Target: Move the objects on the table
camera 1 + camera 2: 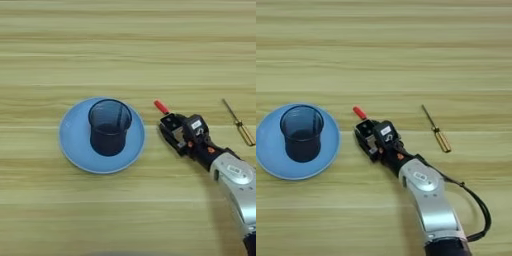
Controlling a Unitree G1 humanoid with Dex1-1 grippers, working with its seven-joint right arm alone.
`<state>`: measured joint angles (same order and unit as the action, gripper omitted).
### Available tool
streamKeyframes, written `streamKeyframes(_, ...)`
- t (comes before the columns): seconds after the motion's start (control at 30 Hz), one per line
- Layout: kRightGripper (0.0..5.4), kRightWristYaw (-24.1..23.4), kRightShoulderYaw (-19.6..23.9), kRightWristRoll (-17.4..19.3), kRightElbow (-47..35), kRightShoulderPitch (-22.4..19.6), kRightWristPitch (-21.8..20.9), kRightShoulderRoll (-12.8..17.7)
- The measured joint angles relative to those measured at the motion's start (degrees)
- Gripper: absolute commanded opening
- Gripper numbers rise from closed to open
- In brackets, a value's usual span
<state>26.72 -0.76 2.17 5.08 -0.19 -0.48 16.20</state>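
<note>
Looks like a robot test bench or lab setup to me, not someone's home. All you get is a light wood-grain tabletop [125, 30] filling the whole shot, no walls or furniture in view. A silver robot forearm [428, 197] with a black cable [478, 205] looping off it reaches in from the bottom right. The stuff laid out is random and spaced apart: a blue plate [75, 150] with a see-through dark cup [109, 126] on it, and a slim screwdriver [435, 130]. Staged props.
</note>
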Motion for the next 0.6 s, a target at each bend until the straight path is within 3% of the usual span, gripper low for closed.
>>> streamKeyframes(0.27,2.50,-0.77,2.88,1.28,-0.54,-1.80,1.12,-0.38)
streamKeyframes(0.6,2.50,-2.55,9.07,1.76,4.42,-3.73,0.97,1.58)
